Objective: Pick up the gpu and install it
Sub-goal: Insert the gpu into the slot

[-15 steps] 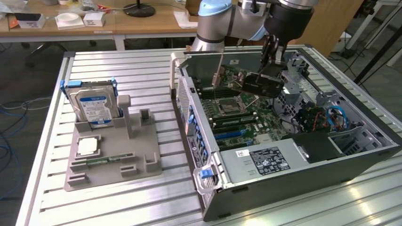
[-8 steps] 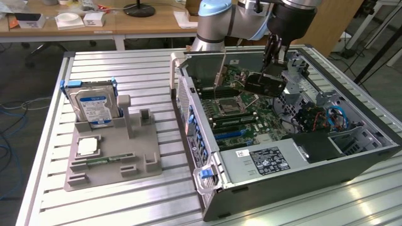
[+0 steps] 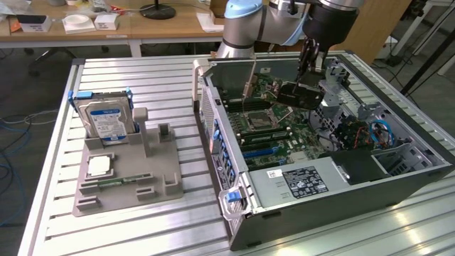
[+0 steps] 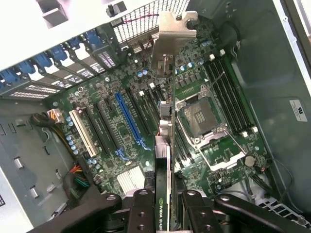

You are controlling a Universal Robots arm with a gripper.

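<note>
Wrist view shows my gripper [image 4: 165, 208] clamped on the thin black gpu card with silver bracket [image 4: 164, 150], above the green motherboard [image 4: 104, 92] in the exterior view's upper right; installing, I judge, needs slot alignment.

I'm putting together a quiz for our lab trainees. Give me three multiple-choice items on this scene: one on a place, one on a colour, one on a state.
1. Where is the graphics card? A in a cardboard box; B in a person's hand; C over the motherboard inside the open computer case.
2. What colour is the card's end bracket? A silver; B red; C green.
3. How is the gripper? A open, empty; B shut on the card; C shut on a screwdriver.

Answers: C, the card hangs above the board within the case walls; A, the bracket is bare silver metal; B, the fingers clamp the card on both faces.
</note>
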